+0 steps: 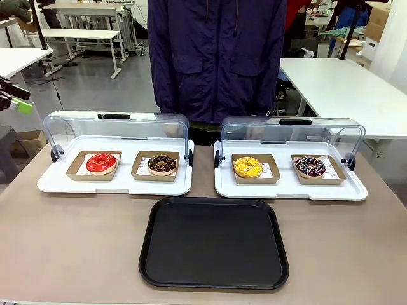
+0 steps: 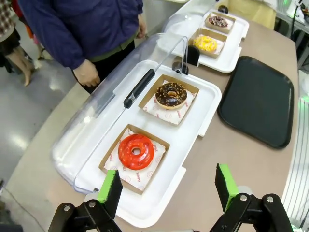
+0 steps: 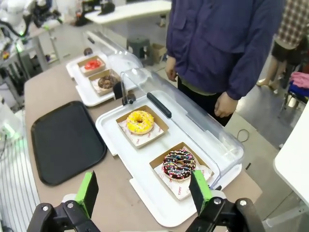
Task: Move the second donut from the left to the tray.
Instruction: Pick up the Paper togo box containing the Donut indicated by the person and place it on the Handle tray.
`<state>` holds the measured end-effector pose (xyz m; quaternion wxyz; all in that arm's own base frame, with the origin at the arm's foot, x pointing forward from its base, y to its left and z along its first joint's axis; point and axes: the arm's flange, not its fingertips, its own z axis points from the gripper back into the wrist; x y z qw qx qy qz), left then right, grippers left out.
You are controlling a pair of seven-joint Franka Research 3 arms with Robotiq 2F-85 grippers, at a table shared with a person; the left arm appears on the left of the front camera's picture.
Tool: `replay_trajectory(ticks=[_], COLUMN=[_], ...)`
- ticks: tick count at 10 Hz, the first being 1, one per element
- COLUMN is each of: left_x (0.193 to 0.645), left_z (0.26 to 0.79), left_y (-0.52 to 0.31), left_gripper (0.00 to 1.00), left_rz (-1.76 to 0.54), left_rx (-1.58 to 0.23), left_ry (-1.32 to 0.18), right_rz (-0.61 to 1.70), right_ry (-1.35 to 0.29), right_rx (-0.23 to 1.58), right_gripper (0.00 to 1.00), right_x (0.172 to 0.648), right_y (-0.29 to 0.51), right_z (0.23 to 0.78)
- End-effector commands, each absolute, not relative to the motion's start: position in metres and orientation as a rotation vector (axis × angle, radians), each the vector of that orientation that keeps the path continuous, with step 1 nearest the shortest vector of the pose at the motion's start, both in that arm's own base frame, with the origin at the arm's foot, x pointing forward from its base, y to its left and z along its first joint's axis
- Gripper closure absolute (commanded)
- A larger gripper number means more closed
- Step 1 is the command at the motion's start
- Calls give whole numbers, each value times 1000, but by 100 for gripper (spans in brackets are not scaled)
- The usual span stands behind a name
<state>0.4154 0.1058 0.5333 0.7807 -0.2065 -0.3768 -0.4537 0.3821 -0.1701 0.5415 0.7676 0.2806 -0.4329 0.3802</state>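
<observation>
Chocolate donut — dark glossy glaze, small light specks, ring shape. Seated on printed paper in shallow brown cardboard tray, on the right half of the left white plastic tray, clear domed lid tipped back. Red-glazed donut just beside it. Black tray — flat, matte, rounded corners, raised rim — on the table in front of both white trays. Left gripper spread wide, grasping nothing; right gripper likewise released.
</observation>
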Motion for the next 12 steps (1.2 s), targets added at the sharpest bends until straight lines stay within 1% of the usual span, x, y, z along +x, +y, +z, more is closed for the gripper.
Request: replay_trajectory(ticks=[1, 12], left_x=[414, 414], left_z=[534, 534], left_y=[107, 107], left_gripper=[0, 0], left_rz=[-978, -978], left_rx=[-453, -453], left_ry=[-812, -812], right_rz=[872, 872], right_ry=[-933, -933], right_rx=[599, 599], right_gripper=[0, 0], right_x=[382, 382], right_y=[-166, -166], right_z=[541, 541])
